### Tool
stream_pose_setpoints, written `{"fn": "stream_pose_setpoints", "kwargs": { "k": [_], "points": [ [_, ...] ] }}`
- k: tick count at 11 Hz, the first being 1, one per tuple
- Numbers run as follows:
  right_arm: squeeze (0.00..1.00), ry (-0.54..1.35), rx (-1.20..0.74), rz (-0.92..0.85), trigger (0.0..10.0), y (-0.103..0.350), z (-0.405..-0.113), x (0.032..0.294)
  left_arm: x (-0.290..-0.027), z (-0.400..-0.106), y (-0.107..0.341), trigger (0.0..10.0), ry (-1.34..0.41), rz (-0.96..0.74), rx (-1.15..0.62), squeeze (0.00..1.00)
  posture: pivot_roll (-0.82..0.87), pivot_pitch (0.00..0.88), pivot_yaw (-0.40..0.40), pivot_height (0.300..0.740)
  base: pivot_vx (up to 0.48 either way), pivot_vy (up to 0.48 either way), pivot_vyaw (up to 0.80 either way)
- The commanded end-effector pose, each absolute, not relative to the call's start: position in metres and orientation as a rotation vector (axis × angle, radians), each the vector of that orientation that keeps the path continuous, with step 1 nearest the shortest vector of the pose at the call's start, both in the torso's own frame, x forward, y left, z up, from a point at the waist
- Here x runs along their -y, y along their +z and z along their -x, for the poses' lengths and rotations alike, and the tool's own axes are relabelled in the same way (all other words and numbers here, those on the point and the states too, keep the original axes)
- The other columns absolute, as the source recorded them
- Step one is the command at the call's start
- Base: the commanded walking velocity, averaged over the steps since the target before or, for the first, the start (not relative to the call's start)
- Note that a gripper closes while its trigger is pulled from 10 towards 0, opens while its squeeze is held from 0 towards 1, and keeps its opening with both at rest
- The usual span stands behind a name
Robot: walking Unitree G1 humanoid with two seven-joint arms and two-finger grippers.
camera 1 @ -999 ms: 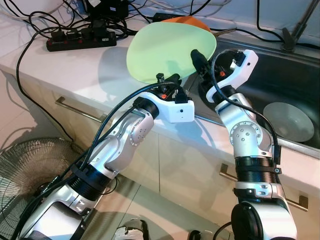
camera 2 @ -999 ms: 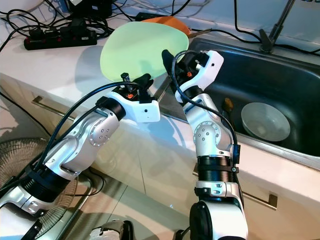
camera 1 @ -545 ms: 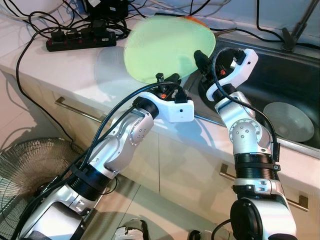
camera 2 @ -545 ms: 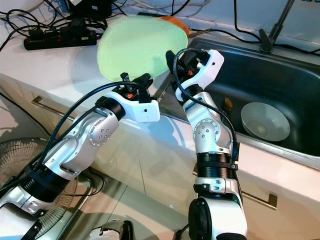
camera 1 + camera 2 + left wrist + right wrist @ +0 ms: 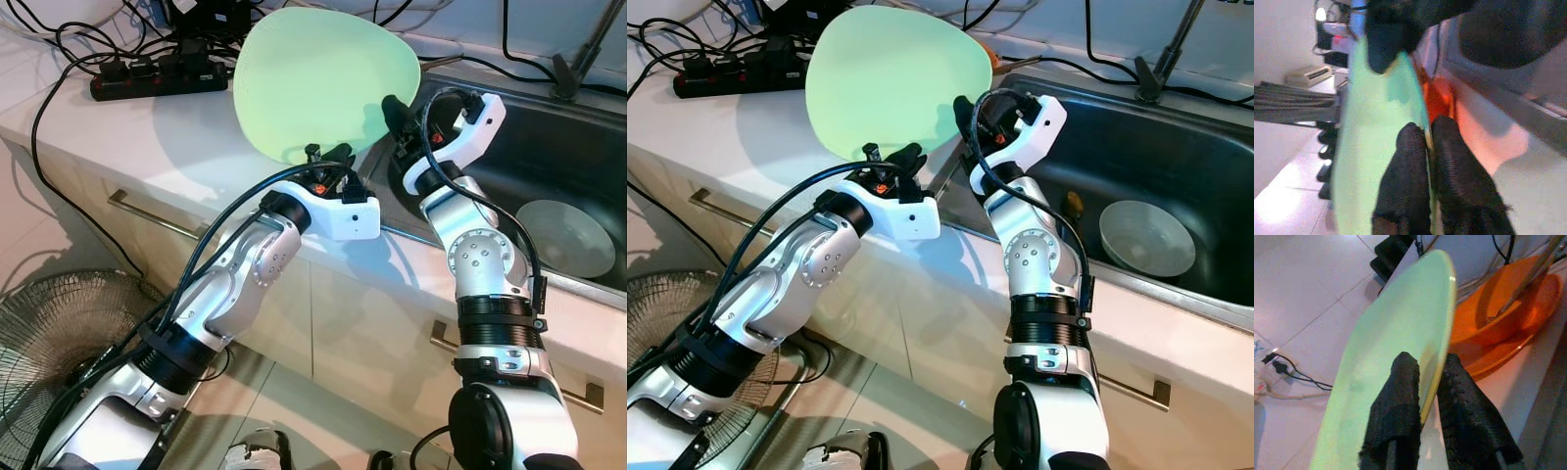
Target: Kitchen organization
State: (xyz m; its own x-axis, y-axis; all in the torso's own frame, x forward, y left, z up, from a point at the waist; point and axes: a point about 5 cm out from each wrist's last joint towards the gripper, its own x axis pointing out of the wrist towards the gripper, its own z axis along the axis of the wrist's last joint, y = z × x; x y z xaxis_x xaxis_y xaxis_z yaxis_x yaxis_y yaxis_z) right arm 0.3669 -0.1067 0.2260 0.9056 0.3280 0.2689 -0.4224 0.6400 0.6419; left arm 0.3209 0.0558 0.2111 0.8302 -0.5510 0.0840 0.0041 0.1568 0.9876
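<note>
Left gripper (image 5: 1420, 147) and right gripper (image 5: 1422, 382) were both clamped on the rim of the green plate (image 5: 318, 83), one finger on each face. Plate stood tilted on edge above the counter (image 5: 127, 132), orange bowl (image 5: 1498, 318) behind it. Judged rigid, smooth, breakable; rim grip seemed best.

A black power strip (image 5: 160, 76) lies on the counter; what looks like a fan (image 5: 54, 323) stands below.

Now tilted more upright above the counter, hiding the orange bowl: large pale-green oval plate (image 5: 318, 83).
</note>
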Motion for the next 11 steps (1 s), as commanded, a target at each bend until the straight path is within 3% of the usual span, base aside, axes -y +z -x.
{"fn": "stream_pose_setpoints", "kwargs": {
  "k": [1, 7, 8, 9, 10, 11],
  "points": [
    [0.0, 0.454, 0.136, -0.746, 0.0, 0.232, -0.367, 0.102, -0.052, -0.318, 0.219, 10.0, -0.418, -1.356, 0.533, 1.0, 0.12, 0.086, 0.028, 0.74, 0.0, 0.0, 0.0],
    [0.0, 0.392, 0.176, -0.866, 0.0, 0.239, -0.371, 0.111, -0.053, -0.318, 0.221, 10.0, -0.404, -1.353, 0.542, 1.0, 0.12, 0.084, 0.03, 0.74, 0.0, 0.0, 0.0],
    [0.0, 0.371, 0.188, -0.886, 0.0, 0.241, -0.372, 0.115, -0.053, -0.319, 0.222, 10.0, -0.402, -1.351, 0.542, 0.96, 0.12, 0.084, 0.031, 0.74, 0.0, 0.0, 0.0],
    [0.0, 0.339, 0.227, -0.927, 0.0, 0.246, -0.374, 0.123, -0.052, -0.319, 0.22, 10.0, -0.408, -1.35, 0.537, 0.0, 0.12, 0.082, 0.033, 0.74, 0.0, 0.0, 0.0],
    [0.0, 0.287, 0.298, -1.027, 0.0, 0.254, -0.375, 0.143, -0.052, -0.319, 0.22, 10.0, -0.41, -1.346, 0.538, 0.0, 0.12, 0.082, 0.034, 0.74, 0.0, 0.0, 0.0],
    [0.0, 0.283, 0.313, -1.023, 0.0, 0.255, -0.375, 0.146, -0.052, -0.318, 0.22, 10.0, -0.409, -1.345, 0.538, 0.0, 0.12, 0.082, 0.034, 0.74, 0.0, 0.0, 0.0]
  ]
}}
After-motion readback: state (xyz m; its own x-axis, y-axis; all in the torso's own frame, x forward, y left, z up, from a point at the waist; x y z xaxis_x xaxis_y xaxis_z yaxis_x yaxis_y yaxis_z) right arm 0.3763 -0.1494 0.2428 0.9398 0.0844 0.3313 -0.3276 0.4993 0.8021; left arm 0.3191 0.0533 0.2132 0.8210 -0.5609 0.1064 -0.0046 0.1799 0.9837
